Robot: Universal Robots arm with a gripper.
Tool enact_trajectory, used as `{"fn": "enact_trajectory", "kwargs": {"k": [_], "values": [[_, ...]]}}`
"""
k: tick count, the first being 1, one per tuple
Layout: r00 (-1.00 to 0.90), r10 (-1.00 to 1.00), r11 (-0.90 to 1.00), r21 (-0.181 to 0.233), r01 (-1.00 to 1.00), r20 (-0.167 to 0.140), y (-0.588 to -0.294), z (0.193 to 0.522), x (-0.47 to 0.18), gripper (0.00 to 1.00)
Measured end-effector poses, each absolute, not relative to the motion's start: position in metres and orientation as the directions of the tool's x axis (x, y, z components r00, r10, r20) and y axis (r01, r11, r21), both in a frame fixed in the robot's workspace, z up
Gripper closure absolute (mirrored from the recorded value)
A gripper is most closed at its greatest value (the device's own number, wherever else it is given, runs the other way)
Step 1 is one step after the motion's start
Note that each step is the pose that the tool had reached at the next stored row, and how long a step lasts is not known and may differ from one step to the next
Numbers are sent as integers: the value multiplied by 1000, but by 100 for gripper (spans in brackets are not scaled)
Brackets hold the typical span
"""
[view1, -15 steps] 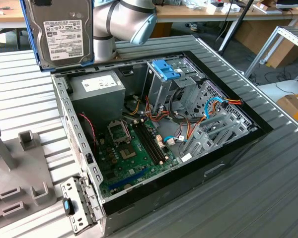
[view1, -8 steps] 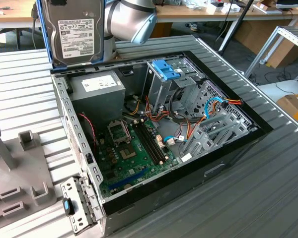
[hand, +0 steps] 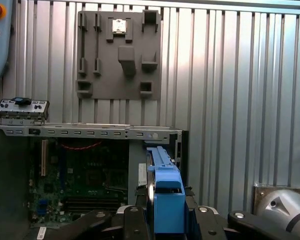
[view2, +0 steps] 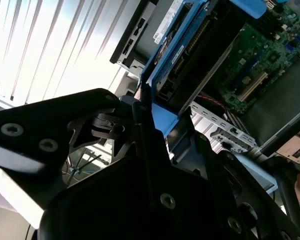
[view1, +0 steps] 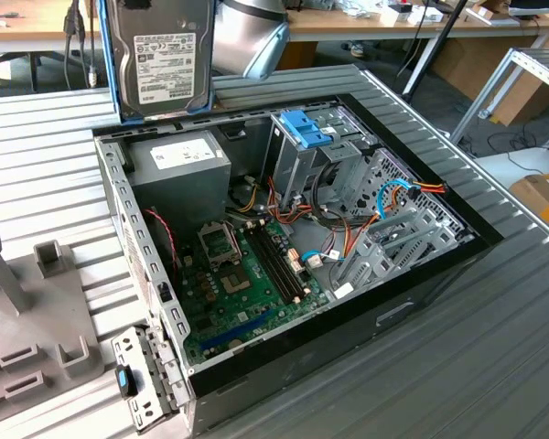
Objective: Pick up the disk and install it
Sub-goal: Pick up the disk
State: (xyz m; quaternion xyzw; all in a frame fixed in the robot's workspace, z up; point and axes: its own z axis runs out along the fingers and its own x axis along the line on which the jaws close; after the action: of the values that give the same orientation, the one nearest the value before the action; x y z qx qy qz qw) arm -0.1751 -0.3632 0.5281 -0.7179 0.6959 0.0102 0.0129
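Exterior view: the disk [view1: 162,55] is seen upright above the case [view1: 480,236] rim by the power supply [view1: 178,166]; second wrist view: its blue rail [view2: 176,42] is caught pinched in the gripper [view2: 154,114]; first wrist view: it's hung near the case's side wall.

Open computer case [view1: 384,315], green motherboard [view1: 247,293], grey fixture block [hand: 107,65], ribbed table [view1: 494,366]

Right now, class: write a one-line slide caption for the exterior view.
Disk held upright over the far edge of the open case, beside the arm, not yet installed.
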Motion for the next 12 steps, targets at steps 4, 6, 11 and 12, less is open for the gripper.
{"fn": "enact_trajectory", "kwargs": {"k": [4,6,11,12], "values": [[32,-999,-31,-4,-999,-33,-363,528,-164,63],[32,-999,-32,-4,-999,-33,-362,528,-153,63],[33,-999,-33,-4,-999,-33,-361,528,-133,63],[33,-999,-33,-4,-999,-33,-361,528,-131,63]]}}
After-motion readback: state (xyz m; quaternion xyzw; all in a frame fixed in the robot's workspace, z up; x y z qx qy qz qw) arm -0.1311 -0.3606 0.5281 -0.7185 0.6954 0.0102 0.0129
